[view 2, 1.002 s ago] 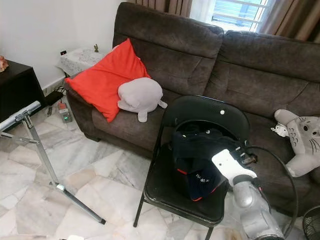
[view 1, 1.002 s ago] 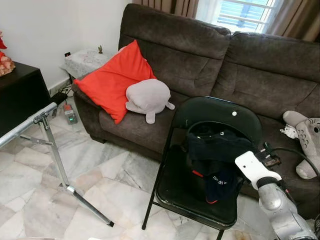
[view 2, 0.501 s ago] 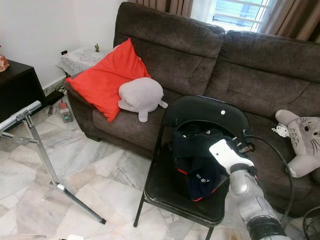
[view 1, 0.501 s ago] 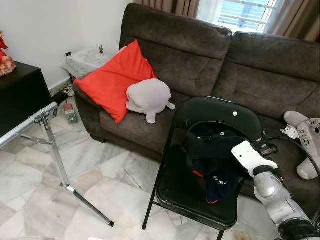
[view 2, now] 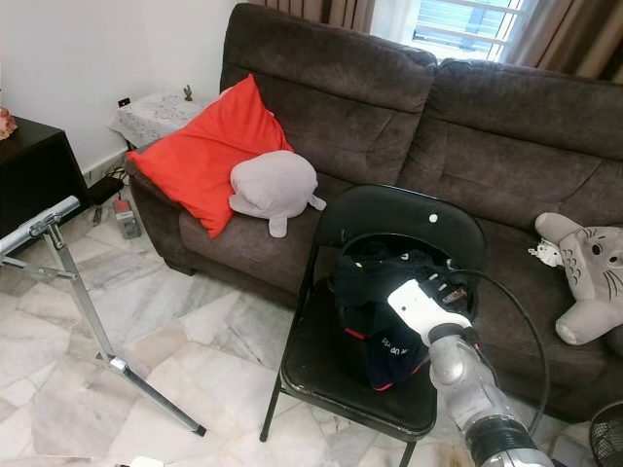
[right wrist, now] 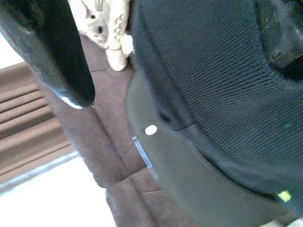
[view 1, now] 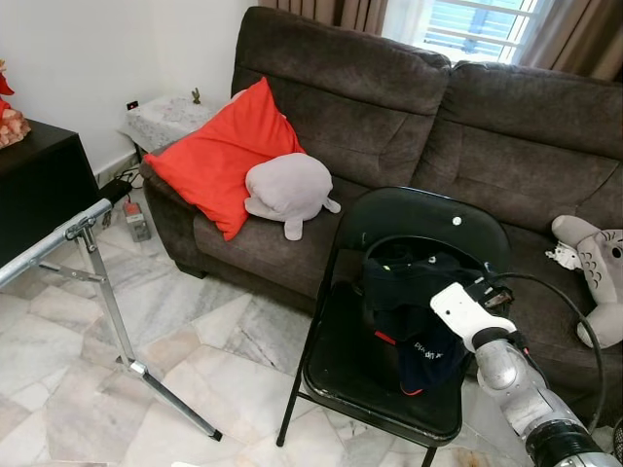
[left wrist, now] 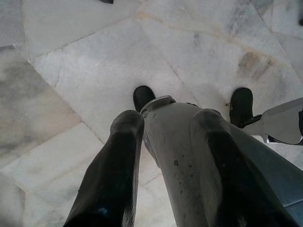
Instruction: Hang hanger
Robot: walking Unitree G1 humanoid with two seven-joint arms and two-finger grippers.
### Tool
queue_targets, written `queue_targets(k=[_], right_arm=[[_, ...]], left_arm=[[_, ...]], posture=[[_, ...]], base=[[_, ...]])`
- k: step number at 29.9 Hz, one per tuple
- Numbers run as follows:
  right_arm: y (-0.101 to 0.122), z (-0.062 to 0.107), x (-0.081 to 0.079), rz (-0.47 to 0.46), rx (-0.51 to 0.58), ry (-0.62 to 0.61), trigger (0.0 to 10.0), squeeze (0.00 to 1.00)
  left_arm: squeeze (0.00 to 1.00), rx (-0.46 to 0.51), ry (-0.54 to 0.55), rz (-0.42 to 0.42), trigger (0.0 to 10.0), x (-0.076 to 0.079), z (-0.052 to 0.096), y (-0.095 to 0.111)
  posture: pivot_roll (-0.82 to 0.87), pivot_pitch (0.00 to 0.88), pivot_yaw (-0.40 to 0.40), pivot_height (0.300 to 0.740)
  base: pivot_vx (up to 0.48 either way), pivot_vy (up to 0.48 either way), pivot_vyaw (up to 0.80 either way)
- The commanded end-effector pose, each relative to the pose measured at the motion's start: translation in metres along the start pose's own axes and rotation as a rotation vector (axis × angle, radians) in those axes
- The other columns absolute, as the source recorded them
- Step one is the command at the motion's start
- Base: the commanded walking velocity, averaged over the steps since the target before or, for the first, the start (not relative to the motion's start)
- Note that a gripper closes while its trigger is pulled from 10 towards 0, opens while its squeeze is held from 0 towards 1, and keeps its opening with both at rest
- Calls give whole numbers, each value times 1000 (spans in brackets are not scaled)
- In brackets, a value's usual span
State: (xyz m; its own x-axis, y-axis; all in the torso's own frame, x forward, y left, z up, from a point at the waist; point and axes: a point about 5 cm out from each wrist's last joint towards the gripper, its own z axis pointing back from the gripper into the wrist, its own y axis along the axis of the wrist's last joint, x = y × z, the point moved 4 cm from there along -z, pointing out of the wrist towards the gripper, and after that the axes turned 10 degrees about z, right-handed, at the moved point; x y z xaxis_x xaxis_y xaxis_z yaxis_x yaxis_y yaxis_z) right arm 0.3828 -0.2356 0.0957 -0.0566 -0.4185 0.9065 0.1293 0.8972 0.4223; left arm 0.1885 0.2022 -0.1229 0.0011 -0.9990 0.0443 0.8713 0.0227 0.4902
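Right claw (right wrist: pixel 165 61): spread apart, nothing held, at dark limp garment (view 1: pixel 414 292) on black folding chair (view 1: pixel 341 365).
Handling: soft, light; probably grip the hanger under its collar.

Dark brown sofa (view 1: pixel 409 117) along the wall below a window with brown curtains (view 1: pixel 574 34). Red cushion (view 1: pixel 219 156) leans at the sofa's left end; grey plush (view 1: pixel 287 192) rests against it, near the seat's front edge. Grey-and-white plush (view 1: pixel 594 277) lies at the sofa's right end. Small side table with patterned cloth (view 1: pixel 165 117) stands just beside the sofa's left arm. Dark cabinet (view 1: pixel 39 185) sits at the room's left edge. Marble tile floor (view 1: pixel 68 389).
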Motion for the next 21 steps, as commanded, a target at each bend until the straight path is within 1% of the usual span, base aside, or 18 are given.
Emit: queue_targets(k=[1,4,5,7,9,11,16,21], right_arm=[[10,-6,22,-15,51,-98,10000,0],[15,-7,26,-17,74,-121,10000,0],[21,-7,29,-33,108,-141,10000,0],[31,-7,30,-44,160,-147,10000,0],[29,-8,18,-26,135,-81,10000,0],[20,-8,5,-23,73,-14,10000,0],[13,-7,-1,-31,30,4,10000,0],[14,-9,-2,-38,19,16,10000,0]], left_arm=[[0,-26,-2,-16,10000,1,0,-7],[0,-25,-2,-16,10000,1,0,-7],[0,-25,-1,-15,10000,1,0,-7],[0,-24,0,-14,10000,1,0,-7],[0,-24,-1,-14,10000,1,0,-7],[0,-24,-2,-14,10000,1,0,-7],[0,-23,0,-12,10000,1,0,-7],[0,-23,1,-12,10000,1,0,-6]], posture=[[38,15,-96,740],[41,14,-97,740],[41,15,-98,740],[39,15,-98,740],[41,15,-99,740],[43,16,-101,740],[47,18,-100,740],[45,17,-98,740]], base=[[0,0,0],[0,0,0],[0,0,0],[0,0,0],[0,0,0],[0,0,0],[0,0,0],[0,0,0]])
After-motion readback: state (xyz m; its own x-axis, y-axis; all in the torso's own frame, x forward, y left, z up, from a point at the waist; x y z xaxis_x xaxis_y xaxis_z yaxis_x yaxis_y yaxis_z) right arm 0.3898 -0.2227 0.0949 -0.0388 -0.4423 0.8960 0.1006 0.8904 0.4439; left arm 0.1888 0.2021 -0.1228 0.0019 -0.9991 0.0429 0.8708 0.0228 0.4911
